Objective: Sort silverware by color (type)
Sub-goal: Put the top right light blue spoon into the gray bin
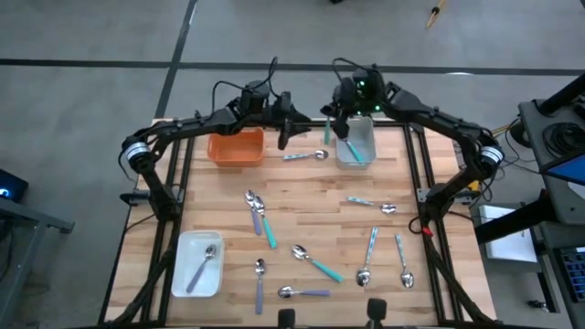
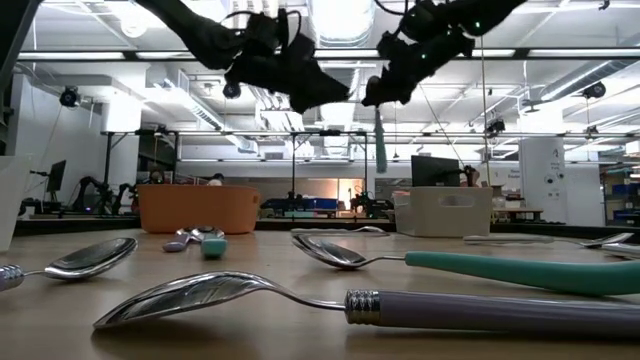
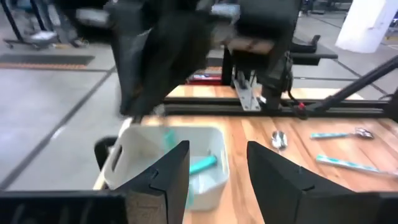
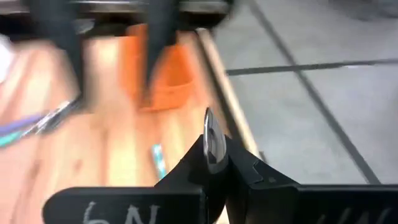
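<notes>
Wooden table (image 1: 302,187), told from the near edge to the far edge.

Nearest: lavender-handled spoon (image 2: 300,300) flat on the wood, bowl to the left in the low view. Just behind it, teal-handled spoon (image 2: 450,265), also flat. To the near left, white tray (image 1: 183,279) holding one pale-handled spoon (image 1: 203,267). To the near right, two pale blue spoons (image 1: 386,258) side by side, apart from each other.

Middle of the table: pair of spoons (image 1: 258,215) lying close together left of centre, and another spoon (image 1: 370,204) right of centre (handle colour hard to tell).

Far edge: orange tray (image 1: 237,146) on the left, grey tray (image 1: 355,151) on the right with a teal handle inside, and a single spoon (image 1: 306,156) on the wood between the two trays.

Above that far row, left gripper (image 3: 217,168) raised over the gap between the trays, fingers spread apart, released, nothing between them. Right gripper (image 1: 336,126) raised over the grey tray, clenched on a held teal spoon (image 4: 210,134), shiny bowl pinched between the fingers, teal handle hanging straight down in the low view.
</notes>
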